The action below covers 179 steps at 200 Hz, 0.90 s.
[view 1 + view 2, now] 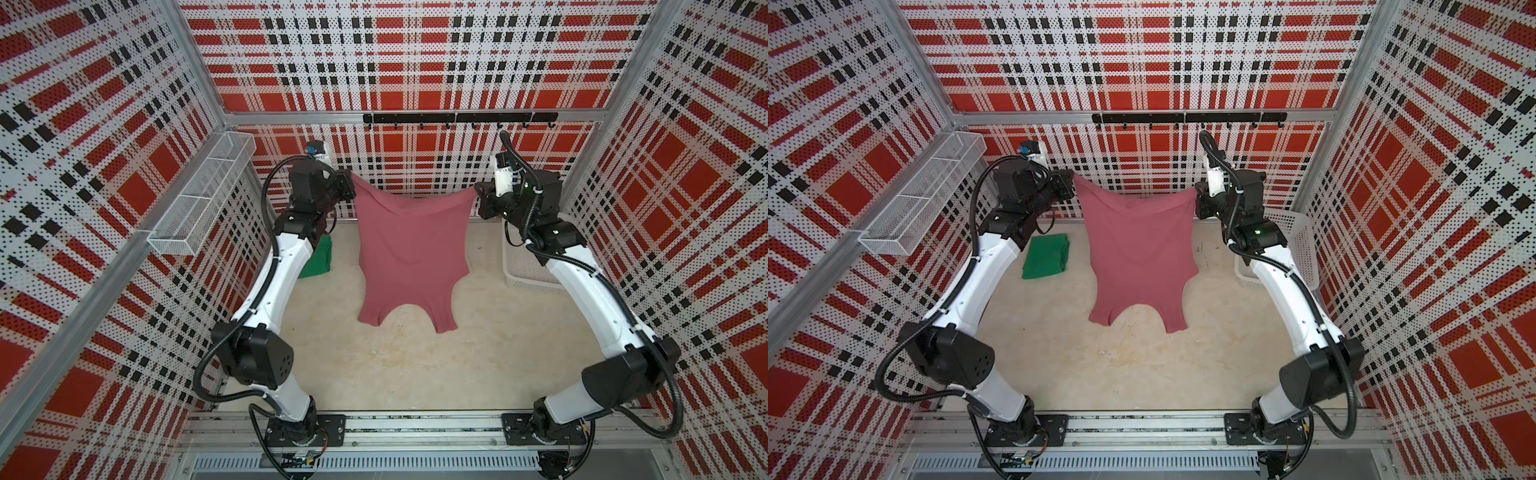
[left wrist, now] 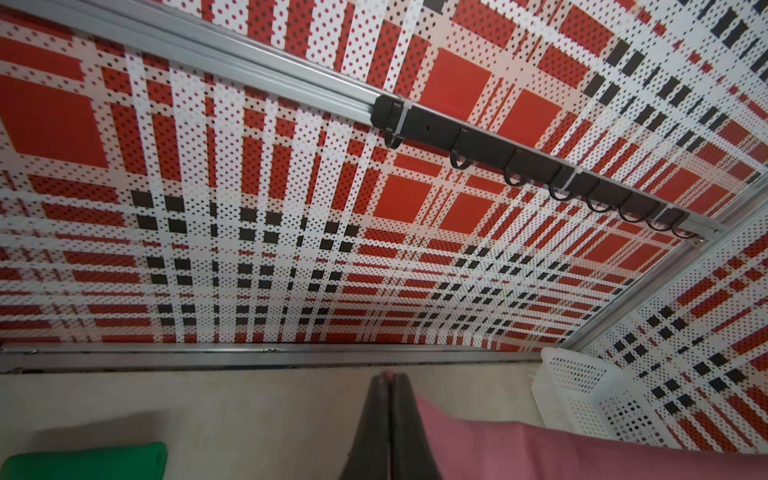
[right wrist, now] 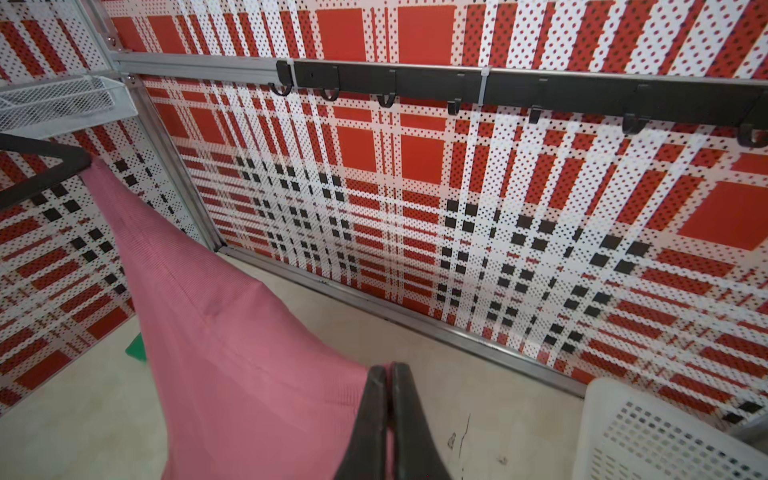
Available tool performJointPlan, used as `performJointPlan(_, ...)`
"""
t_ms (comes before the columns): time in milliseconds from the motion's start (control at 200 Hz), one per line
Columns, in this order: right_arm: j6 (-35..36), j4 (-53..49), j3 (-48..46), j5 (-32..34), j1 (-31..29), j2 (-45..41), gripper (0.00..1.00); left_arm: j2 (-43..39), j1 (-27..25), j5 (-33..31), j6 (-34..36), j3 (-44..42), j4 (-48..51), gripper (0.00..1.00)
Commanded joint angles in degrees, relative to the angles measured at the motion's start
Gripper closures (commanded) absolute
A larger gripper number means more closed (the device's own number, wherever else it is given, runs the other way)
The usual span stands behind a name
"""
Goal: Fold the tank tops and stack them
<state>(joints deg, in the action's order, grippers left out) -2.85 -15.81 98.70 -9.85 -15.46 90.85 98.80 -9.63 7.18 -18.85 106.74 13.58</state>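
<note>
Dusty rose-pink sleeveless cloth tank top [image 1: 409, 249] hangs spread out over the back middle of the beige counter [image 1: 415, 374], hem edge up, shoulder straps down toward the front. The strap ends look to reach the counter, but I cannot tell if they touch. Bright green cloth tank top [image 1: 1045, 257] lies as a folded rectangle on the counter, left of the pink one and apart from it, just beside my left arm. I judge the task about half done: green is folded and placed, pink is not yet folded or stacked. What's left is to lay pink flat, fold it and set it on the green. My left end effector [image 2: 388, 376] is clamped on one upper corner of the pink top, and my right end effector [image 3: 388, 368] on the other corner, with the hem sagging between them. Both are raised above the counter, well apart. White perforated plastic basket [image 1: 1293, 237] sits back right under my right arm.
</note>
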Motion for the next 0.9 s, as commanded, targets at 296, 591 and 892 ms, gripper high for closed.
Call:
performJointPlan(296,-1.4,12.8,8.3,-12.8,6.8,3.7,1.0,4.0,0.8,5.9,1.4,13.4,-5.9,1.0)
performJointPlan(591,2.3,17.5,-25.2,-21.2,7.4,-8.7,1.0,-18.7,1.8,4.1,-5.1,-38.7,-22.2,1.0)
performJointPlan(892,-8.3,18.8,-59.4,-25.9,7.3,-27.7,1.0,-39.7,0.2,3.5,-15.8,-77.5,-22.5,1.0)
